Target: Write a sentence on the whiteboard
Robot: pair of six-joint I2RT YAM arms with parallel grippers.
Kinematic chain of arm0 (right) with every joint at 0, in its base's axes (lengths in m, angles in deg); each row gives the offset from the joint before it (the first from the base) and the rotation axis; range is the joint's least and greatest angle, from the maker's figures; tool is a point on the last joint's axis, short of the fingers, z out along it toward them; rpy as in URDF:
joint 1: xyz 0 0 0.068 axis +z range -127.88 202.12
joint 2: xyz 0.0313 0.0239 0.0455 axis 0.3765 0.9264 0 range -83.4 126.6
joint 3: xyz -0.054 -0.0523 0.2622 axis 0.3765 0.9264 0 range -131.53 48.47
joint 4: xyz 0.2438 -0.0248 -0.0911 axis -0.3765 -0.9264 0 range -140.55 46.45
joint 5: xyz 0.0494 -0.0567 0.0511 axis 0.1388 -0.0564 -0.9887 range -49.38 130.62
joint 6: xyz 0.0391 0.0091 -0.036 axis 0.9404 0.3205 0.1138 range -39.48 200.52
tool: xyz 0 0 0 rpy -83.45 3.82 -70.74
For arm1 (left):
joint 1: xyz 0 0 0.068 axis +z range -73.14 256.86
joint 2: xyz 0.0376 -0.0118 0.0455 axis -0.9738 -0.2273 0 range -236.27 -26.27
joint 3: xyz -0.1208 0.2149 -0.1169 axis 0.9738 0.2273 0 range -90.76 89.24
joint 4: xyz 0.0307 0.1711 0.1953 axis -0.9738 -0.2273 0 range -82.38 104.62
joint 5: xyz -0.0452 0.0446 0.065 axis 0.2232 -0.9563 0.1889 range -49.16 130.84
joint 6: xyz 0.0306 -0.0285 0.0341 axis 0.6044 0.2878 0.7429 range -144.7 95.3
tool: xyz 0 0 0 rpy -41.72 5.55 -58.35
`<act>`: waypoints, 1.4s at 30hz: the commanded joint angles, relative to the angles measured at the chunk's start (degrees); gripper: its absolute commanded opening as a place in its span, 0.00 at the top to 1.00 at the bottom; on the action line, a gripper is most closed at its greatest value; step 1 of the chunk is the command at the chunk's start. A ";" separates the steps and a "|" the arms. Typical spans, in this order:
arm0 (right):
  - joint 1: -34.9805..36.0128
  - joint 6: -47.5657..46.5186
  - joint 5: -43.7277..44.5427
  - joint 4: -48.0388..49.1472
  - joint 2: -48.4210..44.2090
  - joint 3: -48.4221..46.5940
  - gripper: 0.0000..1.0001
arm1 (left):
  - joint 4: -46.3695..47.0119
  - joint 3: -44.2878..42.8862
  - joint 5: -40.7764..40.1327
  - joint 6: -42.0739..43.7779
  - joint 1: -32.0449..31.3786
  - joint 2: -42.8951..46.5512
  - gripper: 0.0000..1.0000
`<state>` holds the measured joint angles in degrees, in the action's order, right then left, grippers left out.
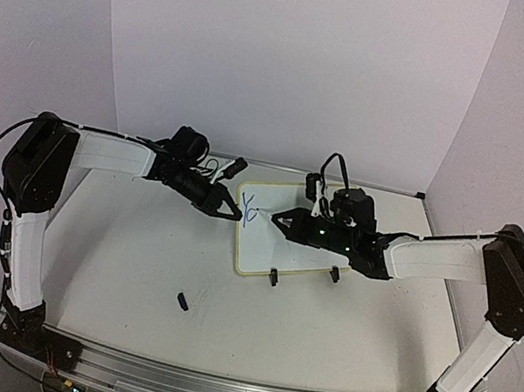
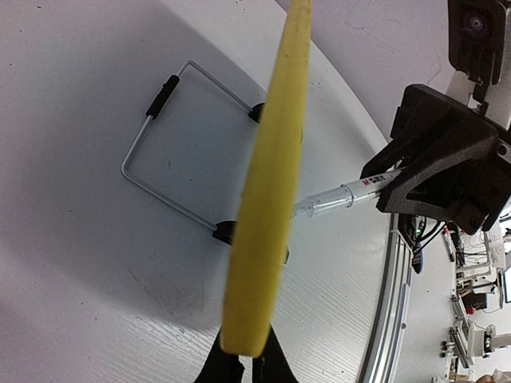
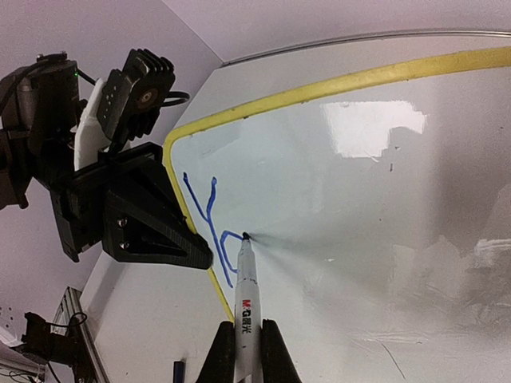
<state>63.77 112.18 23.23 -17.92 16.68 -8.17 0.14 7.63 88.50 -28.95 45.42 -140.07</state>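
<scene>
right gripper (image 3: 247, 343) pinches a marker (image 3: 246, 291), tip on the whiteboard (image 3: 383, 199); left gripper (image 2: 247, 363) clamps its rim.

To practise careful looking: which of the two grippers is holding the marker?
The right gripper, shut on the marker, whose tip touches the whiteboard. The left gripper instead pinches that whiteboard's edge.

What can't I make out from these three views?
Top view: the sentence is too small to read between the left gripper and right gripper.
Left wrist: the whiteboard is edge-on, writing face hidden.
Right wrist: the marker covers the second letter's end; the frame cuts off the board's right side.
Top view: small dark object on the table, too small to identify.
</scene>
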 commanded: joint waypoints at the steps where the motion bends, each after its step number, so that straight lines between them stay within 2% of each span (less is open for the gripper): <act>1: -0.34 -0.46 1.37 0.83 -0.32 -0.16 1.00 | -0.46 -0.40 0.02 1.78 -0.11 0.02 1.00; 17: -0.30 0.18 0.70 0.74 -1.64 3.77 1.00 | -0.59 -0.49 -0.06 1.92 -0.36 -0.05 1.00; 42: -0.94 -2.94 3.76 -2.51 -3.46 -1.22 1.00 | -0.99 -0.66 -0.28 2.19 -0.46 -0.03 1.00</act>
<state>63.48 110.33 24.98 -21.02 14.62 -6.47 0.11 7.63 88.43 -28.60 45.36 -140.07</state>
